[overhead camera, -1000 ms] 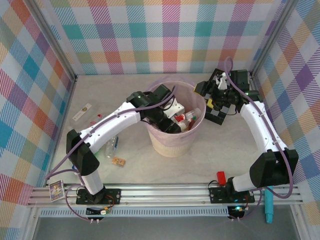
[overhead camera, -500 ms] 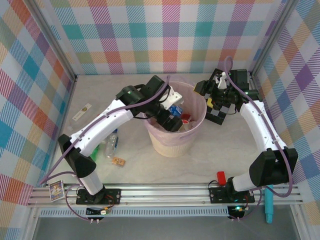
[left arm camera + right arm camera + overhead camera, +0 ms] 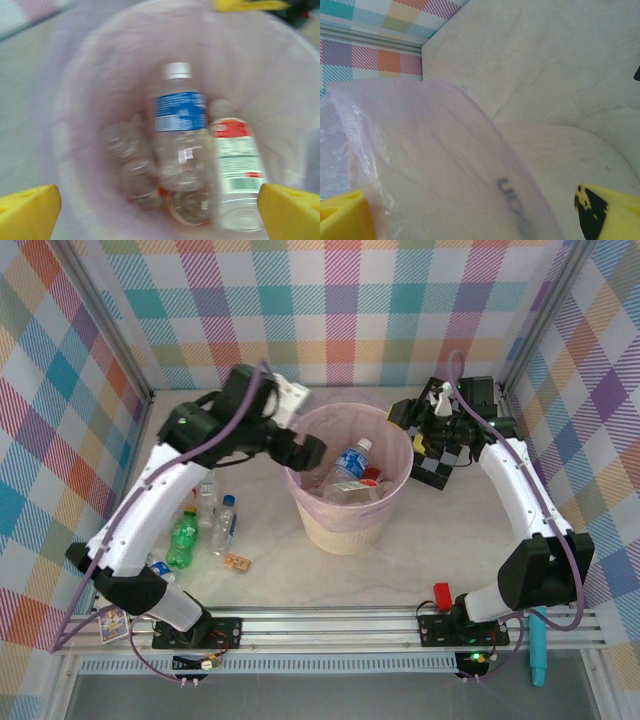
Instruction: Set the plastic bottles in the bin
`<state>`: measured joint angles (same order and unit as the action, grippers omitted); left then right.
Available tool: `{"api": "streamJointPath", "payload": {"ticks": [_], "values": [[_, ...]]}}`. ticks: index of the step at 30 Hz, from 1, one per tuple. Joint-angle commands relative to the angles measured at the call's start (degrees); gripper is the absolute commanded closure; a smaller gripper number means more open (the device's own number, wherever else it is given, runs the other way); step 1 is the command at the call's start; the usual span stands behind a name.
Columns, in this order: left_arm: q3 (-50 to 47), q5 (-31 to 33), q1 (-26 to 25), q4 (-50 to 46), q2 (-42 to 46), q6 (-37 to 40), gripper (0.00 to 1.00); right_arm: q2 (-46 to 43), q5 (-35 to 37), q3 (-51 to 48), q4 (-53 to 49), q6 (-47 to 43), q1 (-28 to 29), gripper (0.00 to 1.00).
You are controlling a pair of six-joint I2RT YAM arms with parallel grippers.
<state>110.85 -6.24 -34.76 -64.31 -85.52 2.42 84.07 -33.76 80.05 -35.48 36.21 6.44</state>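
The bin (image 3: 318, 526), a cream bucket with a pink bag liner, stands mid-table. Inside lie several plastic bottles, among them a blue-label one with a white cap (image 3: 350, 462) (image 3: 180, 130) and a red-and-green-label one (image 3: 235, 165). My left gripper (image 3: 306, 452) (image 3: 160, 215) hovers open over the bin's left rim, nothing between its yellow fingers (image 3: 27, 212). On the table to the left lie a green bottle (image 3: 183, 538) and two clear ones (image 3: 224, 525) (image 3: 207, 495). My right gripper (image 3: 422, 438) (image 3: 475, 215) stands open beside the bin's right wall (image 3: 445, 170).
A black-and-white checkerboard (image 3: 436, 470) lies under the right wrist, right of the bin. A small brown block (image 3: 237, 562) sits near the loose bottles. The plaid walls close in the back and both sides. A red piece (image 3: 441, 592) sits by the right base.
My left gripper opened and let go of the blue-label bottle, which now lies in the bin. The left arm pulled up and back to the left, uncovering the bottles on the table. Right arm still.
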Motion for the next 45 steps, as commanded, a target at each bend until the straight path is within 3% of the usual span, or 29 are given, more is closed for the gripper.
{"api": "streamJointPath", "payload": {"ticks": [1, 6, 9, 11, 24, 38, 45], "values": [[-5.7, 2.0, 9.2, -0.2, 5.4, -5.4, 0.00, 1.1, -1.0, 2.2, 1.6, -0.3, -0.1, 0.05], [-18.5, -0.1, 26.8, 4.4, 9.7, -7.9, 0.00, 1.5, -1.1, 2.4, 1.3, -0.4, -0.1, 0.04], [-26.4, -2.5, 34.7, 8.7, 9.6, -8.3, 0.00, 1.5, -1.3, 2.3, 1.3, -0.4, -0.1, 0.04], [-30.8, -2.6, 37.2, 11.9, 8.5, -8.6, 0.00, 1.5, -1.3, 2.3, 1.3, -0.4, -0.1, 0.05], [-45.5, 1.6, 38.4, 23.1, -2.8, -12.0, 0.04, 2.1, -1.1, 2.5, 1.0, -0.7, -0.1, 0.05], [-44.5, 4.1, 38.4, 27.8, -13.5, -10.9, 0.16, 2.0, -1.2, 2.0, 0.4, -1.1, -0.2, 0.04], [-43.3, 3.8, 38.4, 28.8, -16.2, -10.5, 0.29, 1.2, -0.7, 2.0, -0.3, -1.5, -0.1, 0.04]]}}
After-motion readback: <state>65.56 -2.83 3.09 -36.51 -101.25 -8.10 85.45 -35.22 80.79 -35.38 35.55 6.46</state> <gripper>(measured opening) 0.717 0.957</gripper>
